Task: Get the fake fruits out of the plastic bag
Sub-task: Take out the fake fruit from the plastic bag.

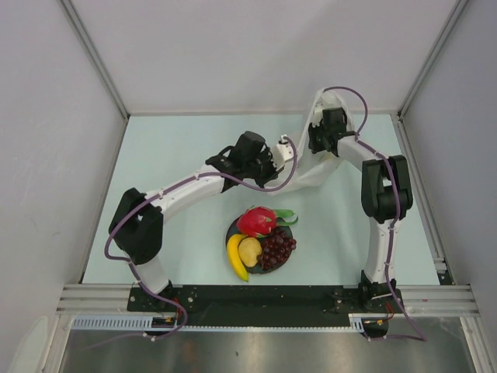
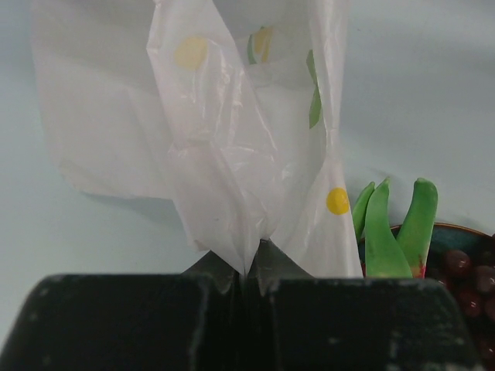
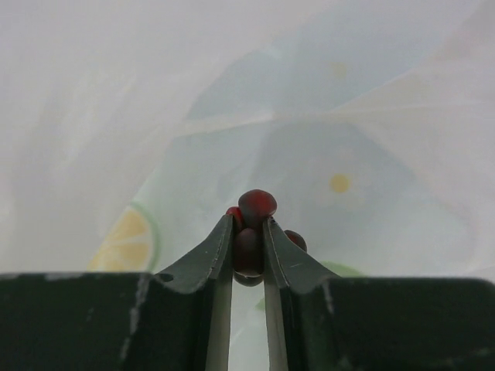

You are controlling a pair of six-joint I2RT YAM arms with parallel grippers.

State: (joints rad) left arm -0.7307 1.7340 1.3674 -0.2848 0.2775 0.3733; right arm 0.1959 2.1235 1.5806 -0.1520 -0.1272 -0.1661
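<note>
Both grippers are closed on a load. The left gripper (image 2: 247, 267) has its fingers pressed together on a fold of the plastic bag (image 2: 224, 154), which stands as a crinkled sheet directly ahead of it. The right gripper (image 3: 249, 247), further right and deeper on the table, pinches a small grape cluster (image 3: 257, 205) with bag film filling the view behind. The plate (image 2: 456, 236), carrying the dragon fruit (image 1: 256, 221), banana (image 1: 235, 258), round yellow fruit (image 1: 250, 250) and grape bunch (image 1: 277, 249), lies on the near side of both grippers and closer to the left one, so the cluster's likely path runs from the right gripper toward the arm bases and leftward.
</note>
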